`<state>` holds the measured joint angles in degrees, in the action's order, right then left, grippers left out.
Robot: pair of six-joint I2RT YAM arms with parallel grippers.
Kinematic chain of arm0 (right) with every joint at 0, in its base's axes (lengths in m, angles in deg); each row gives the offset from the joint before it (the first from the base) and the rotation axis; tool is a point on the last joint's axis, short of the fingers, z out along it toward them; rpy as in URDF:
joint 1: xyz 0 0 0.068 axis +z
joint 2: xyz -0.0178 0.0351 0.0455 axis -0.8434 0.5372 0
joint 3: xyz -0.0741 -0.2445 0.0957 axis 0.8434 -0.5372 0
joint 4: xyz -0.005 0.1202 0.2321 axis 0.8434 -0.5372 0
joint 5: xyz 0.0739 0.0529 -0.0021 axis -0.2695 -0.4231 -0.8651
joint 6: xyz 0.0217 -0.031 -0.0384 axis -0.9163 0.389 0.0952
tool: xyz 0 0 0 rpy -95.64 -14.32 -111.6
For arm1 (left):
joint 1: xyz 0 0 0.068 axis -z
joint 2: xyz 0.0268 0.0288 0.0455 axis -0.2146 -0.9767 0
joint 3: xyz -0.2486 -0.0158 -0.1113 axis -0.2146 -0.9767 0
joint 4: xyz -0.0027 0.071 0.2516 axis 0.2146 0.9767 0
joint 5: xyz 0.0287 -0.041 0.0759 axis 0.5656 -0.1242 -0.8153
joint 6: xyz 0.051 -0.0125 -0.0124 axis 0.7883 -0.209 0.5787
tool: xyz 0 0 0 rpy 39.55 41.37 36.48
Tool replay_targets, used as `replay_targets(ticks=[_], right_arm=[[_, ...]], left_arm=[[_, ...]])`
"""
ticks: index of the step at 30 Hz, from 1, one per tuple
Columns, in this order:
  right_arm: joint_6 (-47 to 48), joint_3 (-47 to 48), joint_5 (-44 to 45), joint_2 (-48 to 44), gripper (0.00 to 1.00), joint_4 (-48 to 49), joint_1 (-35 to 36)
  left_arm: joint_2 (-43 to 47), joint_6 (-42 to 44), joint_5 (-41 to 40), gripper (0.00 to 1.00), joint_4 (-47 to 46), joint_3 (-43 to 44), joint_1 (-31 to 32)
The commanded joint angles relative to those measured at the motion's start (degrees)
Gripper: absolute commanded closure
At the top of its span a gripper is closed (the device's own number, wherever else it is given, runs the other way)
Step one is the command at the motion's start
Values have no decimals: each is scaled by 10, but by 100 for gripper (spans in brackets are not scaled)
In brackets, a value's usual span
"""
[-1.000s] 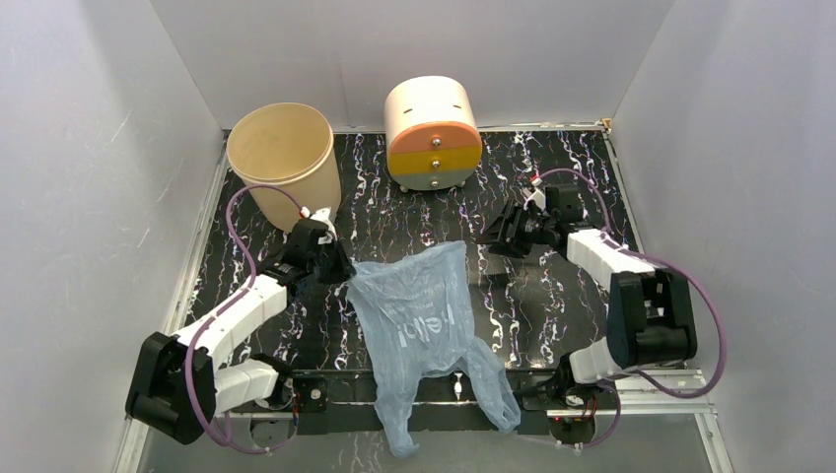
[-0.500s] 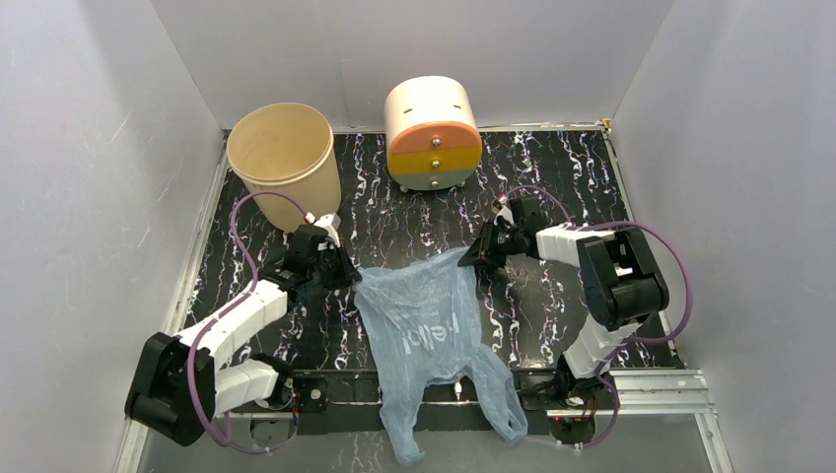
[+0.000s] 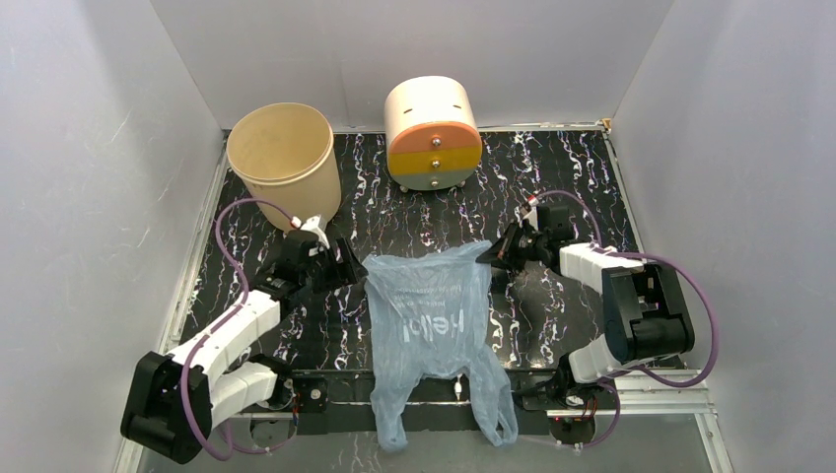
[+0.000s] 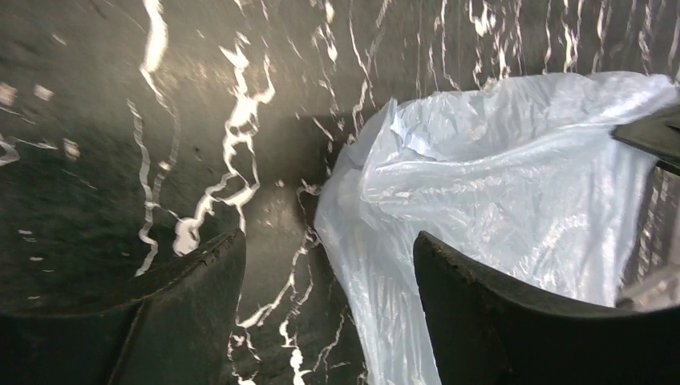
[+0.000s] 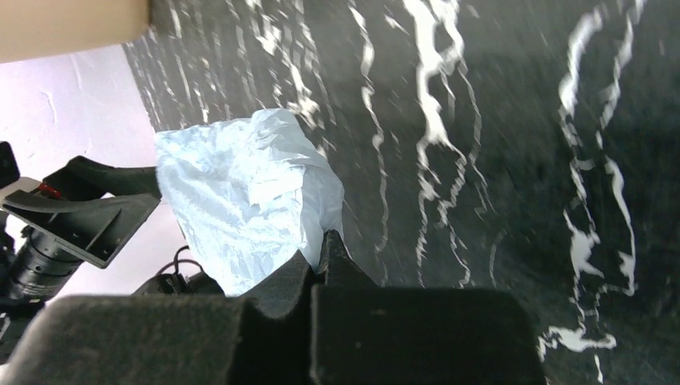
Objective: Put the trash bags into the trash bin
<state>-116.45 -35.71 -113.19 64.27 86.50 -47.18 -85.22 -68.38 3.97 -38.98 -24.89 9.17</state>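
So, status. Nearest the bases, the trash bag [image 3: 424,315] lies mid-table, and its two handle loops [image 3: 392,419] droop over the near edge of the table [image 3: 592,177]. Its far-right corner is lifted, as far as I can see.

The left gripper [image 3: 342,264] sits at the bag's far-left corner with its jaws spread. In the left wrist view the film edge lies in the gap, close to one finger, but nothing clamps it. The right gripper [image 3: 496,253] is at the far-right corner with its jaws pressed together. The right wrist view shows a wad of blue film pinched at the tips, so it has hold of that corner.

The trash bin [image 3: 284,158] stands upright in the far-left corner, mouth up, well apart from the bag. Nothing blue shows inside it. The cream drawer unit [image 3: 432,133] at far centre plays no part.

My read is that we're early, with one corner secured of the two. What remains is to close the left jaws on the film, lift, carry the bag far-left and drop it in the bin. The film is floppy, so the trailing loops will probably need watching so they clear the rim and end up inside.
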Motion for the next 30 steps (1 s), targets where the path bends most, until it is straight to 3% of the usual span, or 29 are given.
replay_targets(ticks=[1, 4, 15, 21, 25, 28, 29, 30], right_arm=[[-31, -26, -27, 2, 99, 31, 0], [-35, -34, -23, -3, 98, 36, 0], [-50, -66, 35, -63, 97, 13, -1], [-80, -96, 52, -107, 96, 23, -1], [-82, -98, 49, -129, 96, 13, -1], [-60, -79, 75, -146, 96, -21, -2], [-46, -66, 88, -151, 96, -38, -2], [-29, -51, 106, -155, 96, -63, -4]], left_arm=[[4, -56, 144, 26, -122, -71, 0], [-1, -78, 187, 29, -171, -106, 0], [15, -80, 270, 29, -136, -121, 20], [-3, -107, 180, 36, -148, -145, 104], [-25, -105, 134, 70, -146, -146, 112], [-7, -87, 75, 94, -94, -120, 112], [2, -75, 43, 100, -55, -103, 112], [12, -63, 13, 100, -16, -81, 112]])
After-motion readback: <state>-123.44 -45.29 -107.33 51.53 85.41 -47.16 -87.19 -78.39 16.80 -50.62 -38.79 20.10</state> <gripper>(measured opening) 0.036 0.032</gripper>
